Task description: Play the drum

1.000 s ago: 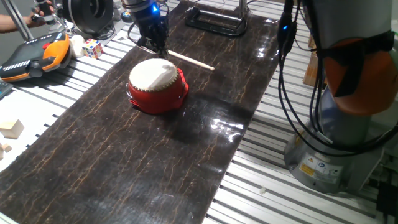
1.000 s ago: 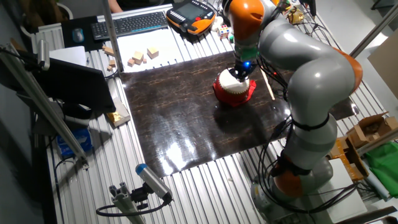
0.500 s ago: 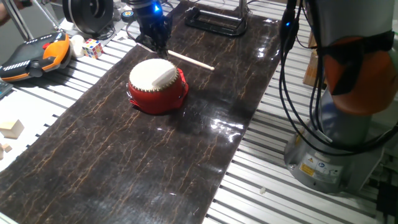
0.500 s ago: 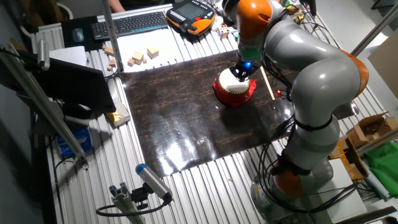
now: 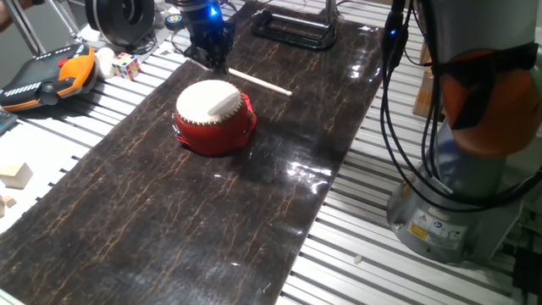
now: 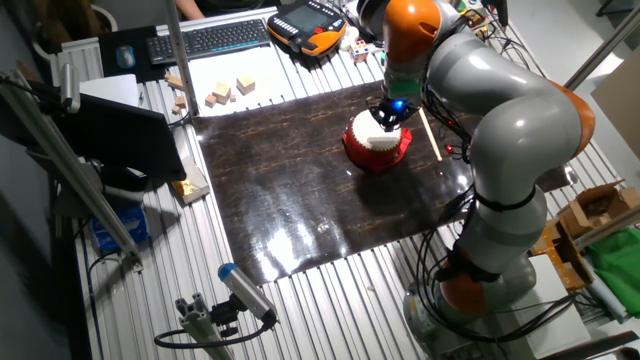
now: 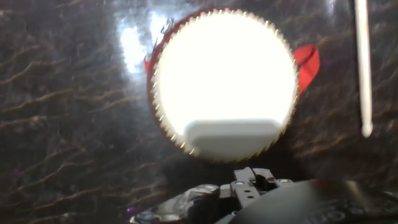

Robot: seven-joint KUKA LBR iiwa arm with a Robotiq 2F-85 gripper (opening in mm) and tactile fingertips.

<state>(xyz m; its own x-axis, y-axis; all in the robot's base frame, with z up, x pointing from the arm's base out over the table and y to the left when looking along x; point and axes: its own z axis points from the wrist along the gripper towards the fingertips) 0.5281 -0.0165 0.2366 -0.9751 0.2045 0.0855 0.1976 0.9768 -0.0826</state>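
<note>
The drum has a red body and a cream skin and stands on the dark mat. It also shows in the other fixed view and fills the top of the hand view. My gripper hangs just above the drum's far rim, and it also shows in the other fixed view. Its fingers look pressed together. In the hand view they show as metal parts at the bottom edge. A thin wooden stick lies on the mat beyond the drum and shows at the right of the hand view.
An orange teach pendant, a colour cube and wooden blocks lie left of the mat. A black frame stands at the far end. The arm's base and cables are on the right.
The gripper has turned a little over the drum's far rim. The drum and the stick have not moved.
</note>
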